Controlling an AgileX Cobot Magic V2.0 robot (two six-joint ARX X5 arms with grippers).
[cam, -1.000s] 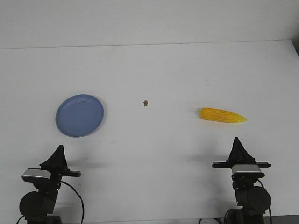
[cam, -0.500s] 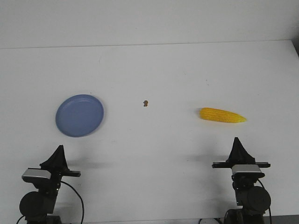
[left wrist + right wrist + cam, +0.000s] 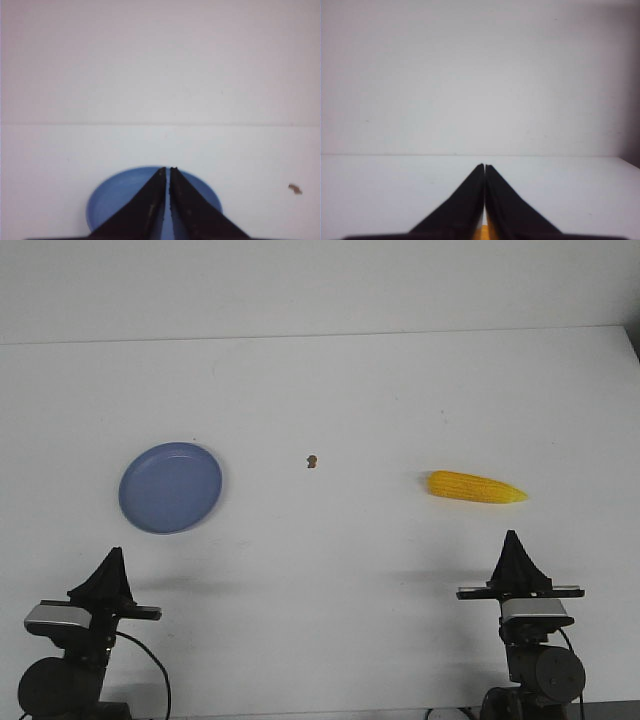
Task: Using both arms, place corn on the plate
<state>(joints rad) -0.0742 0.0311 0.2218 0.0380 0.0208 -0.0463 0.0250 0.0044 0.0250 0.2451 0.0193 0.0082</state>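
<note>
The yellow corn (image 3: 477,487) lies on the white table at the right, its pointed end to the right. The blue plate (image 3: 171,487) sits at the left, empty. My left gripper (image 3: 112,554) is shut and empty, near the front edge, in front of the plate. My right gripper (image 3: 512,538) is shut and empty, just in front of the corn. In the left wrist view the shut gripper (image 3: 167,169) points at the plate (image 3: 117,197). In the right wrist view the shut gripper (image 3: 484,166) hides most of the corn; a yellow sliver (image 3: 482,233) shows between the fingers.
A tiny brown speck (image 3: 312,461) lies mid-table between plate and corn; it also shows in the left wrist view (image 3: 295,189). The table's far edge (image 3: 320,336) meets a white wall. The table's right edge is near the far right corner.
My left arm has risen a little and moved slightly to the left. My right arm has risen slightly. Corn and plate have not moved.
</note>
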